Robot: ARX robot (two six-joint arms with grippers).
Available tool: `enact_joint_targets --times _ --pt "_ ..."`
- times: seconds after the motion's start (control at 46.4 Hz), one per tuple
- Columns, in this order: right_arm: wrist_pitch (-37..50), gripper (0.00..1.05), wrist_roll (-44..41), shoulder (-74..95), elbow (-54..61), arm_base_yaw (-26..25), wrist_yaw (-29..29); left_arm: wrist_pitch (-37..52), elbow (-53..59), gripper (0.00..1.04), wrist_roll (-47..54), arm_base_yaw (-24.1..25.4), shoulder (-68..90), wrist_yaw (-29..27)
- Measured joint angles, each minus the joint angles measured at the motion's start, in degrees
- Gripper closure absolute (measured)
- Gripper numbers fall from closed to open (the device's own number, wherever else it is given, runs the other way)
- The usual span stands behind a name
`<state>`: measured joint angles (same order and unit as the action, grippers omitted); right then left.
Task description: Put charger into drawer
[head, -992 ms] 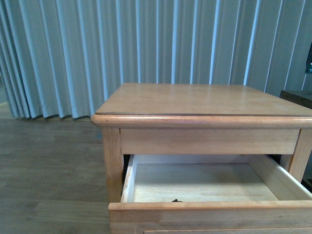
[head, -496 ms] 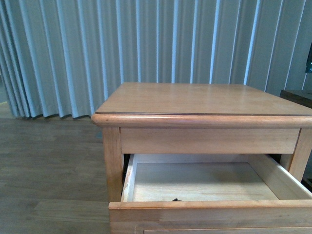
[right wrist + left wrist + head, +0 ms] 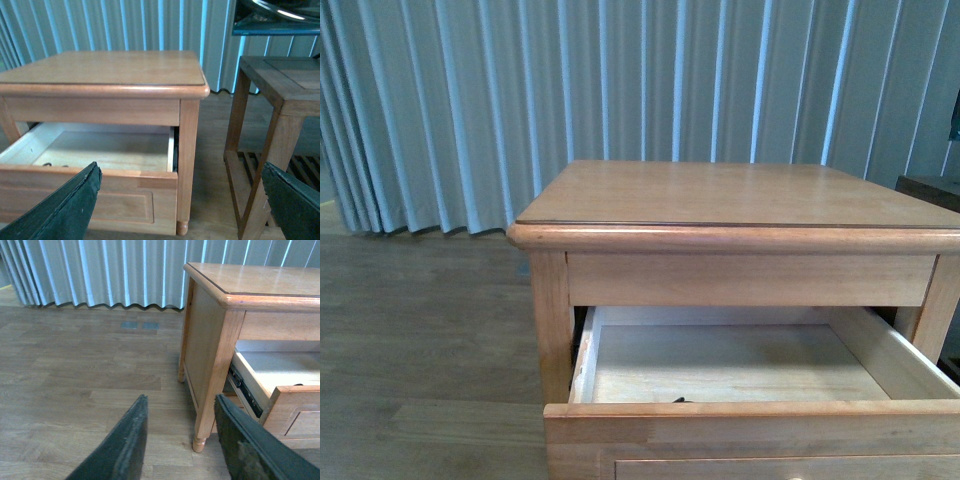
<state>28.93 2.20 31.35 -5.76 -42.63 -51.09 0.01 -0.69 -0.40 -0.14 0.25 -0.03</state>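
Observation:
The drawer (image 3: 750, 412) is the lower one of a light-wood nightstand and stands pulled open, its pale inside showing. It also shows in the right wrist view (image 3: 100, 150) and the left wrist view (image 3: 295, 390). A bit of thin black cable (image 3: 50, 165) lies in the drawer just behind the front panel, and shows as a dark speck in the front view (image 3: 678, 400). The white body of the charger is hidden. My left gripper (image 3: 181, 405) is open and empty, low beside the nightstand's left front leg. My right gripper (image 3: 180, 170) is wide open and empty in front of the drawer's right end. Neither arm shows in the front view.
The nightstand top (image 3: 720, 190) is bare. A darker wooden side table (image 3: 280, 80) with a slatted lower shelf stands close to the right of the nightstand. Pleated curtains (image 3: 520, 100) hang behind. Wood floor (image 3: 75, 365) lies to the left.
The nightstand and drawer sit slightly higher in the front view than before, and a little more of the drawer front shows. Nothing in the drawer has moved.

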Motion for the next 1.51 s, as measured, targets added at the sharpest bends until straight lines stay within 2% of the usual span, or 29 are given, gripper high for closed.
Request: enact_joint_targets --times 0.172,0.28,0.323,0.431,0.561,0.711,1.121,1.294,1.509 --pt "-16.70 0.08 -11.41 -2.60 -1.51 6.88 3.93 0.00 0.02 0.32 0.00 0.00 0.00 0.02" --pt "-24.22 0.08 -19.04 -0.92 -2.40 14.73 10.54 0.00 0.02 0.13 0.00 0.00 0.00 0.02" --pt "-24.17 0.08 -21.73 0.59 -2.38 18.49 13.73 0.00 0.02 0.05 0.07 0.00 0.00 0.02" --pt "-21.31 0.08 -24.37 5.40 -2.38 27.02 20.28 0.00 0.02 0.06 0.15 0.00 0.00 0.02" --pt "-10.34 0.08 -24.87 17.05 -2.38 39.04 29.22 0.00 0.02 0.06 0.15 0.00 0.00 0.02" --pt "-2.78 0.08 -23.93 28.76 -3.87 47.23 34.91 0.00 0.00 0.06 0.15 0.00 0.00 0.02" --pt "7.63 0.08 -19.52 49.16 -11.89 59.32 42.27 0.00 0.02 0.06 0.15 0.00 0.00 0.02" --pt "10.40 0.08 -18.12 57.66 -17.31 61.75 44.17 0.00 0.02 0.06 0.15 0.00 0.00 0.00" --pt "11.34 0.08 -16.87 66.53 -25.51 62.47 46.03 0.00 0.02 0.06 0.15 0.00 0.00 0.02"
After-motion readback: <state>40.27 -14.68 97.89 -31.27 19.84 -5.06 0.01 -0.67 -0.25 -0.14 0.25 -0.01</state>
